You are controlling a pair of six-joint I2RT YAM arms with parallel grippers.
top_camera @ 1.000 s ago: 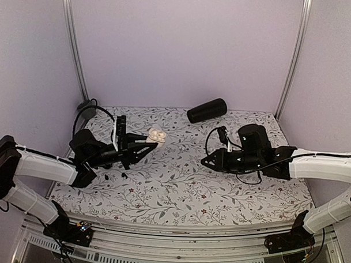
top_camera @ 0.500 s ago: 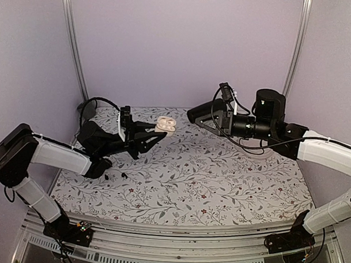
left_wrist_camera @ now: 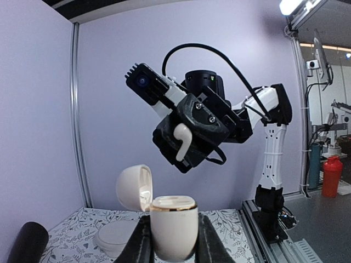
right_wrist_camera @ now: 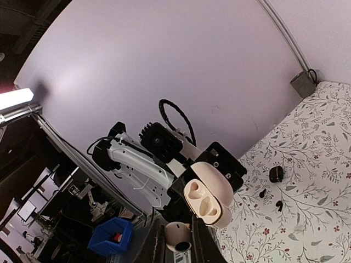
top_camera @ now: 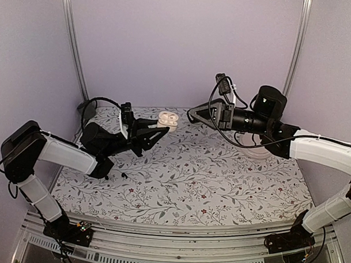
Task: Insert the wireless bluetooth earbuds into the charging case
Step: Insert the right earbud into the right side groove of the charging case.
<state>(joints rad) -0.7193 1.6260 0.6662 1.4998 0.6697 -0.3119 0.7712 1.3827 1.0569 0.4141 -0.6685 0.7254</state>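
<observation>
The cream charging case [top_camera: 167, 119] is held above the mat with its lid [left_wrist_camera: 134, 187] flipped open, and my left gripper [top_camera: 158, 131] is shut on its body [left_wrist_camera: 174, 224]. In the right wrist view the case [right_wrist_camera: 208, 200] shows two empty wells. My right gripper [top_camera: 193, 113] hovers just right of the case, pointing at it, shut on a cream-white stemmed earbud [left_wrist_camera: 182, 143]. That earbud [right_wrist_camera: 178, 236] sits between my right fingers. Two tiny black bean-shaped bits [right_wrist_camera: 262, 193] [right_wrist_camera: 278, 205] lie on the mat below my left arm.
A floral mat [top_camera: 208, 184] covers the table inside lilac walls. A black cylinder [left_wrist_camera: 27, 244] and a white round dish [left_wrist_camera: 115, 238] lie at the back right. A small black block [right_wrist_camera: 276, 173] rests near the bits. A grey box [right_wrist_camera: 303, 85] with a cable sits in the back left corner.
Both arms have risen. My right gripper swung up and left with the earbud to face the case. My left gripper lifted the case higher and further right.
</observation>
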